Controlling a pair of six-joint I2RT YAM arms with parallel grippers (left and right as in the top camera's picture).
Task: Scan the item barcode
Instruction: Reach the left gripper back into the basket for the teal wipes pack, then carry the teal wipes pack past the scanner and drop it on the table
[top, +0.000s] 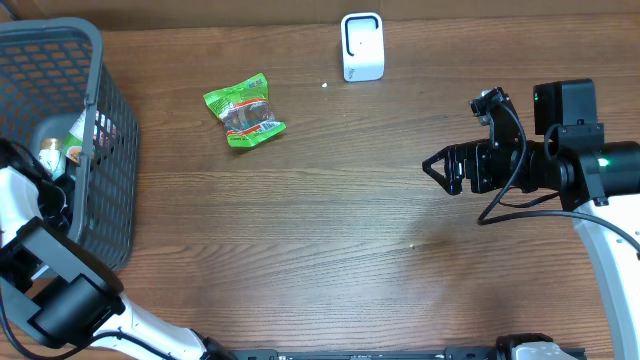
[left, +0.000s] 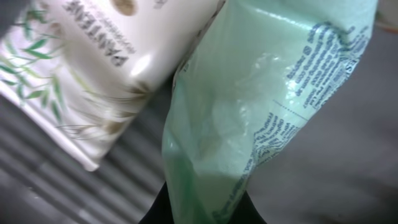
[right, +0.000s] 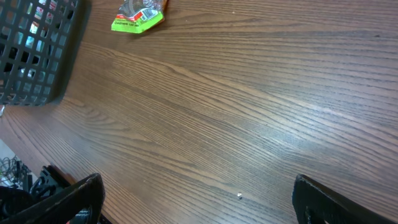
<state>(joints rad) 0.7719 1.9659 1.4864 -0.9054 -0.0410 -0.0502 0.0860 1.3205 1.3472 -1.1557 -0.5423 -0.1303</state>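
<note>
My left gripper (left: 202, 208) is down inside the grey basket (top: 100, 70) and shut on the lower edge of a pale green plastic packet (left: 249, 112) with blue print along one side. No barcode shows on the packet. A white leaf-print pack (left: 93, 74) lies beside it in the basket. The white scanner (top: 362, 46) stands at the back of the table. My right gripper (top: 440, 167) hovers open over bare wood at the right, and nothing lies between its fingers (right: 68, 199).
A bright green snack packet (top: 245, 111) lies on the table between basket and scanner; the right wrist view also catches this packet (right: 138, 17). The basket's corner (right: 31, 56) stands at that view's upper left. The left arm (top: 30, 210) reaches over the basket's near wall.
</note>
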